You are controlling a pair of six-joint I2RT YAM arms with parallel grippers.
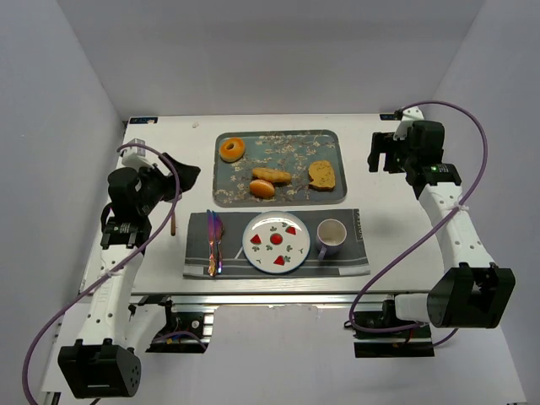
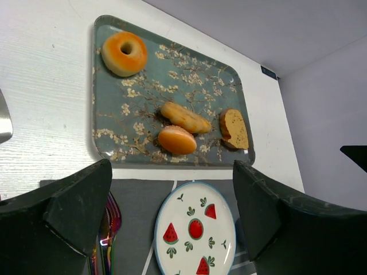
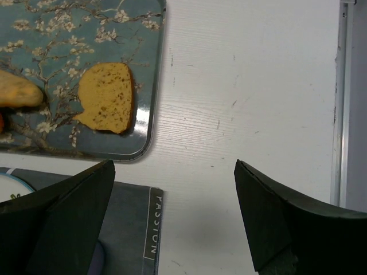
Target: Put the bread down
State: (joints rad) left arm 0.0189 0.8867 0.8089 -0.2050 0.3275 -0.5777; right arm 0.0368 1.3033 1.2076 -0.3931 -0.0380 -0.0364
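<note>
The bread [image 1: 232,149] is a golden-brown slice with a darker crust. It lies at the right end of the floral grey-blue tray [image 1: 291,152], and shows in the left wrist view [image 2: 124,53] too. My left gripper [image 1: 184,175] is open and empty, raised left of the tray; in its own view [image 2: 172,166] its jaws frame the watermelon plate [image 2: 195,229]. My right gripper [image 1: 384,156] is open and empty, right of the tray, over bare table [image 3: 175,163].
The tray also holds a bagel, an oblong roll [image 1: 272,175] and a round bun [image 1: 262,189]. A grey placemat [image 1: 354,224] in front carries the plate [image 1: 276,242], a mug [image 1: 331,236] and cutlery [image 1: 214,242].
</note>
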